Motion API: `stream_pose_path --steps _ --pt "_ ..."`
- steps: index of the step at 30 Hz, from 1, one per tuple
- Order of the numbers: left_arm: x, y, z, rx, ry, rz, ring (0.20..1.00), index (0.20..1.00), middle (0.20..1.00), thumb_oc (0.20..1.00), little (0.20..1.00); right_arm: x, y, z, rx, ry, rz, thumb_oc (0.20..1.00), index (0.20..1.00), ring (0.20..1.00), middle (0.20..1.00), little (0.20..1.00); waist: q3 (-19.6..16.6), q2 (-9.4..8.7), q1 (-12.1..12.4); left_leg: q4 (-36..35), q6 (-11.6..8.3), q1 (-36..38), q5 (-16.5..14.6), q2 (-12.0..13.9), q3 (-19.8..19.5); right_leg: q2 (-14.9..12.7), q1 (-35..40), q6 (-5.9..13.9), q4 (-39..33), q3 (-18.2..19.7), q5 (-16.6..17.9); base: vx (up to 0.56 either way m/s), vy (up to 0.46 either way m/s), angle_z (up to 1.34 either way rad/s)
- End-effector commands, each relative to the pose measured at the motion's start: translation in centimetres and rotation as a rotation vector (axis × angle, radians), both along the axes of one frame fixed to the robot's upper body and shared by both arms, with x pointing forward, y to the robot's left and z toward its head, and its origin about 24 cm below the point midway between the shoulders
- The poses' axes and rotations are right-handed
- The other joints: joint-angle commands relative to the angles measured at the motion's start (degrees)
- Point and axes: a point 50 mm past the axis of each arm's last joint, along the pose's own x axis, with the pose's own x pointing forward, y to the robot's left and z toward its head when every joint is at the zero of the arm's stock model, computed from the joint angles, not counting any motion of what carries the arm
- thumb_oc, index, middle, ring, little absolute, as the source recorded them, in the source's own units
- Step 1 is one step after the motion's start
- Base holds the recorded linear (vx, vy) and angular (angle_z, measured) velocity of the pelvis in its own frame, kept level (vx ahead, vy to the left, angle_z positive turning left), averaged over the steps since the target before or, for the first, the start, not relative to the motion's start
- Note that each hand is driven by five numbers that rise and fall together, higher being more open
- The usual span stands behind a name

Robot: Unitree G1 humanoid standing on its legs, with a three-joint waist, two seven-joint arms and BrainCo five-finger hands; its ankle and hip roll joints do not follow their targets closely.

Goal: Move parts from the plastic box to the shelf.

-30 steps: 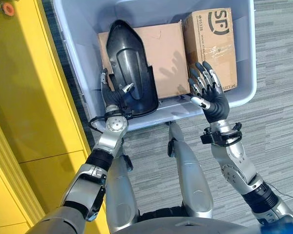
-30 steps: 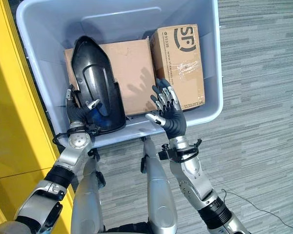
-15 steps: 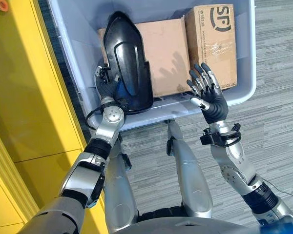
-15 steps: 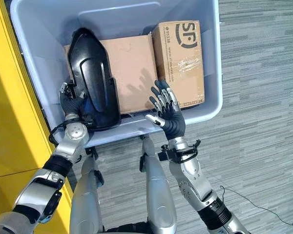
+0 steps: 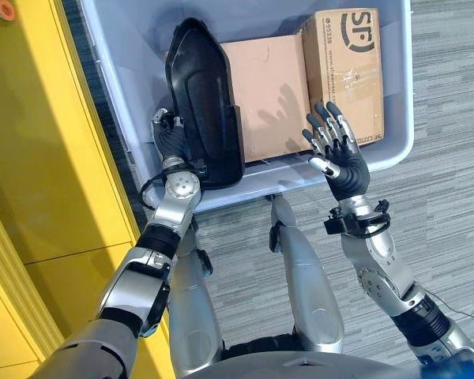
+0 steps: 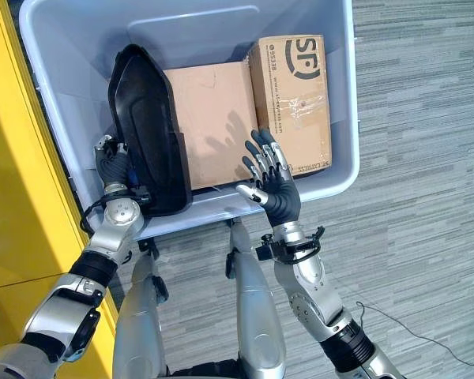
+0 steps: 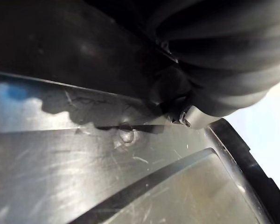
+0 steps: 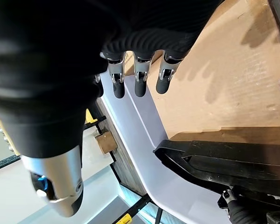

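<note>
Cover (image 5: pixel 201 110), the black plastic one, lies tilted near the grey box's (image 5: pixel 126 87) left wall, long axis running away from me, narrow nose far. My left hand (image 5: pixel 172 140) grips its left long edge; I should lift straight up. My right hand (image 5: pixel 337 154) hovers with fingers spread over the near rim.

The plastic box (image 5: pixel 126 87) is smooth pale grey plastic with a soft sheen. The black part (image 5: pixel 205 110) in it looks like moulded plastic, glossy on its outer face and finely scratched up close. Two cartons (image 6: pixel 292 103) are matt brown cardboard, one with clear shiny tape. The floor (image 6: pixel 419 197) is rough grey carpet in streaks; the yellow panel (image 5: pixel 47 158) is smooth, slightly glossy.
</note>
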Motion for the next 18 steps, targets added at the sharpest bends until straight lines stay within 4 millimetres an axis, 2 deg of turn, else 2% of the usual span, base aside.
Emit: stream_pose_path --steps 1,11,18 --pt "-1.0 -0.2 -3.1 -0.004 0.111 -0.046 0.2 0.2 0.2 0.2 0.2 -1.5 -0.8 2.4 0.038 -0.134 0.011 1.0 1.0 1.0 1.0 1.0 -1.09 -1.18 -0.34 7.66 1.58 -2.27 -4.28 0.11 -2.97 -2.37 2.71 4.6 10.23 -0.86 -12.45 0.0 0.0 0.0" --pt "-1.9 0.8 -2.3 -0.008 0.046 -0.04 0.2 0.2 0.2 0.2 0.2 -1.2 -0.9 2.2 0.036 -0.125 0.003 1.0 1.0 1.0 1.0 1.0 -1.97 -0.41 0.58 7.25 1.64 -0.56 -4.35 -0.03 -2.9 -2.62 4.64 4.57 10.0 -1.08 -12.59 0.0 0.0 0.0" --pt "-3.2 2.0 -0.7 -0.072 -0.069 -0.059 0.2 0.2 0.2 0.2 0.2 -1.0 -0.9 2.3 0.033 -0.123 0.0 1.0 1.0 1.0 1.0 1.0 -3.13 0.52 1.57 6.58 1.66 1.77 -4.49 -0.25 -2.81 -2.87 6.78 4.57 9.78 -1.24 -12.92 0.0 0.0 0.0"
